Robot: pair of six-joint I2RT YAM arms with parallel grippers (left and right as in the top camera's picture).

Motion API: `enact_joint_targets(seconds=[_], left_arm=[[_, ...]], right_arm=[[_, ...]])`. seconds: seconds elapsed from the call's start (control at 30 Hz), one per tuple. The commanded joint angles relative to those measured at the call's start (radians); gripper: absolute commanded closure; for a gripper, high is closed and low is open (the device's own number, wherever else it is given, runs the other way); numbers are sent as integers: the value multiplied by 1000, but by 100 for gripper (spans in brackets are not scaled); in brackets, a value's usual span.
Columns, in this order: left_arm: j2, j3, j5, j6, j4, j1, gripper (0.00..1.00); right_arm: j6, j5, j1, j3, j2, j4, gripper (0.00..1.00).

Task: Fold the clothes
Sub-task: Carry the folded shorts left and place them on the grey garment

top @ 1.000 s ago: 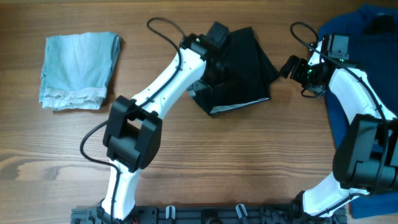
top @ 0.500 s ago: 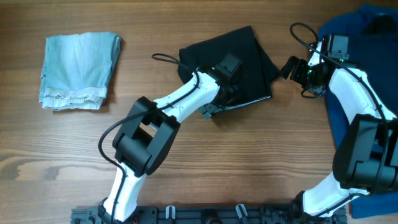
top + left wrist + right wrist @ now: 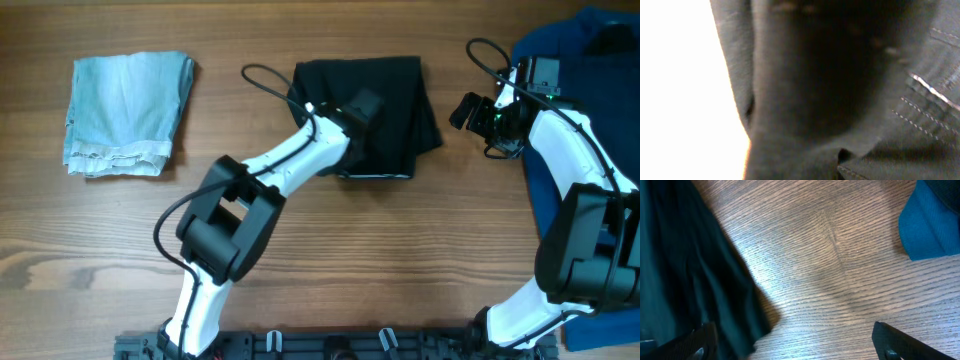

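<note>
- Jaws of left gripper (image 3: 362, 108) closed, apparently pinching black shorts (image 3: 395, 85) near bundle's middle; nearer arm.
- Shorts lie far-centre on table (image 3: 400, 260), long axis roughly left-right.
- Jaws of right gripper (image 3: 466, 110) wide, empty, just beside shorts' right edge.

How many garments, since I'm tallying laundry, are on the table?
3: pale-blue denim folded at far left, black shorts in the middle, a blue garment at the right edge; more may hide there.
</note>
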Motion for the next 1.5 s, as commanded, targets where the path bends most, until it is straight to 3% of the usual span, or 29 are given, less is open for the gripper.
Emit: enact_joint_targets(seconds=[0.0, 0.23, 0.37, 0.9, 1.1, 1.47], left_arm=[[-65, -35, -208, 301, -33, 112, 96], [-319, -35, -222, 624, -17, 303, 96], [-421, -35, -222, 724, 13, 383, 96], [-472, -35, -182, 760, 41, 807, 94], [-451, -37, -103, 745, -5, 901, 96], [-306, -37, -104, 746, 23, 1042, 96]], right_arm=[[-12, 18, 2, -4, -14, 3, 1], [-11, 18, 2, -4, -14, 3, 0], [-11, 18, 2, -4, -14, 3, 0], [-11, 18, 2, -4, -14, 7, 0], [-11, 18, 2, -4, -14, 7, 0], [-11, 18, 2, -4, -14, 7, 1]])
